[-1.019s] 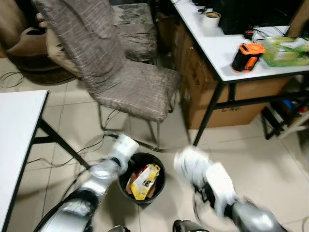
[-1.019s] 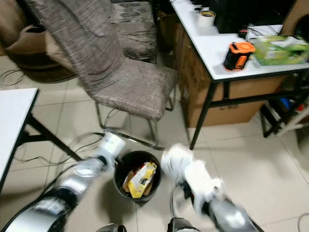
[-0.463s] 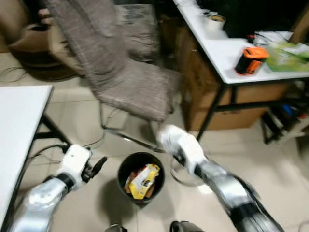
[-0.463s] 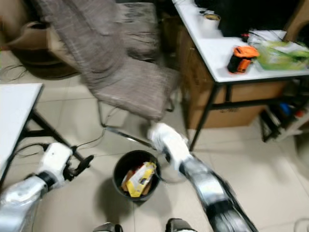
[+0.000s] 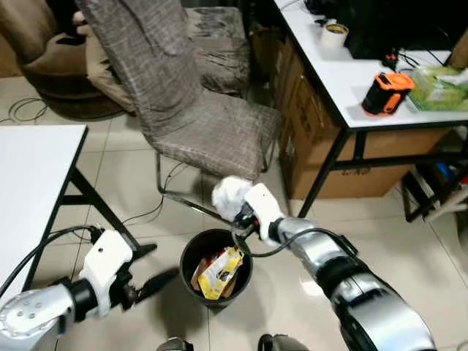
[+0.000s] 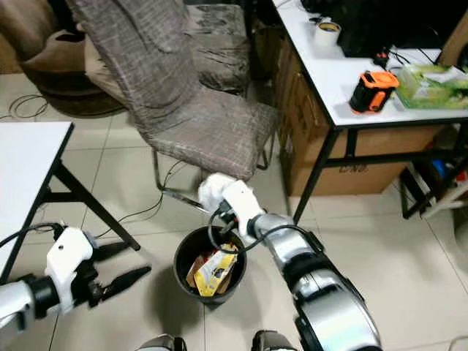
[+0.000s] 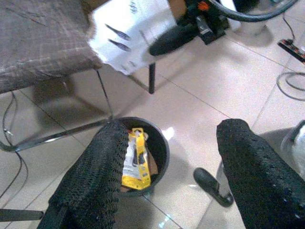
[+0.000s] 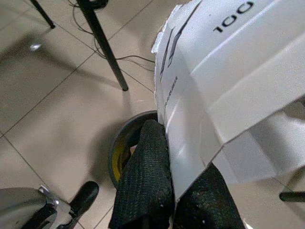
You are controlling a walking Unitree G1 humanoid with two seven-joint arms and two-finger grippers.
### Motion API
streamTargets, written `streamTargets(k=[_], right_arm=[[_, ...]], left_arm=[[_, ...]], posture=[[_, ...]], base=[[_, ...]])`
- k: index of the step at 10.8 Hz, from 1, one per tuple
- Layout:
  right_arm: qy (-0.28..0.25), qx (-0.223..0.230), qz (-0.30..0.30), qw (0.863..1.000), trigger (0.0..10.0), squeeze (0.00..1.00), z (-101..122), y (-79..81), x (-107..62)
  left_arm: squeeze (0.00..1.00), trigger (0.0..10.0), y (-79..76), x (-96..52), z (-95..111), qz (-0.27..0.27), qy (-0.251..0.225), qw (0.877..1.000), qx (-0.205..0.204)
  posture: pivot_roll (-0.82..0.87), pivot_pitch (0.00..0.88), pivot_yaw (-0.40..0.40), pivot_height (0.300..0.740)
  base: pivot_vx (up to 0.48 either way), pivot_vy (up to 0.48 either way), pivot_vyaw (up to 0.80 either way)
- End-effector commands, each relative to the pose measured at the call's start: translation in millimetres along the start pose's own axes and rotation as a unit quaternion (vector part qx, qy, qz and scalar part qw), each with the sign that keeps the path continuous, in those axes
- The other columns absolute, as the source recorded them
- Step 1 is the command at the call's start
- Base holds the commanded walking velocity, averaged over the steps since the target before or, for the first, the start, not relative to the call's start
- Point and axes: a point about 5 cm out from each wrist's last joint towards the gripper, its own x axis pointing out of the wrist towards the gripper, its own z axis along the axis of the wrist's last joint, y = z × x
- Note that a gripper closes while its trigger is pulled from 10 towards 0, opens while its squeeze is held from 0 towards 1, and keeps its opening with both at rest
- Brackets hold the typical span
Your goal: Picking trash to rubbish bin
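The right gripper (image 8: 167, 191) pinches a white carton (image 5: 229, 196) just above the far rim of the bin (image 5: 189, 252), which stands on the floor by the chair (image 5: 197, 124) and already holds a yellow wrapper (image 5: 217, 272). The left gripper (image 6: 121, 267) hangs spread and empty beside the bin. What remains, I judge, is letting the carton drop in.

- Even, bright indoor light; head views are sharp.
- Soft shadows lie under the chair (image 5: 197, 110) and bin (image 5: 216, 267).
- Left wrist view slightly soft, with floor glare.
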Motion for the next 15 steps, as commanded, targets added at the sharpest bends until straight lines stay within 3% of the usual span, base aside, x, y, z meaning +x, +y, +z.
streamTargets(k=[1,3,5,10,11,12,13,14,15], right_arm=[[-0.01,-0.014,0.012,1.0,10.0,0.0,8,0.8,1.6],[-0.035,-0.016,0.028,0.999,10.0,0.0,22,3.3,5.1],[-0.082,-0.004,0.033,0.996,10.0,1.0,43,2.6,6.2],[-0.111,0.009,0.061,0.992,10.0,1.0,58,4.6,6.7],[-0.108,0.006,0.06,0.992,10.0,1.0,54,4.8,6.6],[-0.105,0.008,0.042,0.994,10.0,1.0,45,3.9,6.0],[-0.113,0.024,0.026,0.993,10.0,0.82,35,3.4,4.4],[-0.123,0.054,-0.005,0.991,10.0,0.0,12,3.0,-0.8],[-0.12,0.073,-0.053,0.989,10.0,0.0,-17,2.0,-11.4]], left_arm=[[0.0,10.0,-2.4,-1.6,2,-0.017,0.003,1.0,0.0],[0.0,10.0,4.3,-0.8,-11,-0.015,0.022,1.0,-0.01],[0.0,10.0,3.8,-1.3,-22,-0.016,0.031,0.999,-0.014],[0.0,10.0,19.2,2.9,-51,-0.009,0.045,0.999,-0.021],[0.0,10.0,23.1,6.6,-55,0.002,0.043,0.999,-0.023],[0.0,10.0,34.8,17.7,-63,0.058,0.032,0.997,-0.036],[0.0,10.0,39.1,27.5,-68,0.1,0.024,0.992,-0.066],[0.0,10.0,29.0,41.4,-59,0.132,-0.011,0.986,-0.097],[0.0,10.0,12.1,62.3,-45,0.145,-0.041,0.983,-0.107]], posture=[[0.02,0.159,-0.004,0.74],[0.03,0.159,0.0,0.74],[0.03,0.16,0.001,0.74],[0.02,0.16,-0.001,0.74],[0.02,0.159,0.0,0.74],[0.01,0.15,-0.004,0.74],[0.01,0.145,-0.005,0.74],[-0.02,0.123,-0.004,0.74],[-0.05,0.108,0.003,0.74]], base=[[0.0,0.0,0.0],[0.0,0.0,0.0],[0.0,0.0,0.0],[0.0,0.0,0.0],[0.0,0.0,0.0],[0.0,0.0,0.0],[0.0,0.0,0.0],[0.0,0.0,0.0],[0.0,0.0,0.0]])
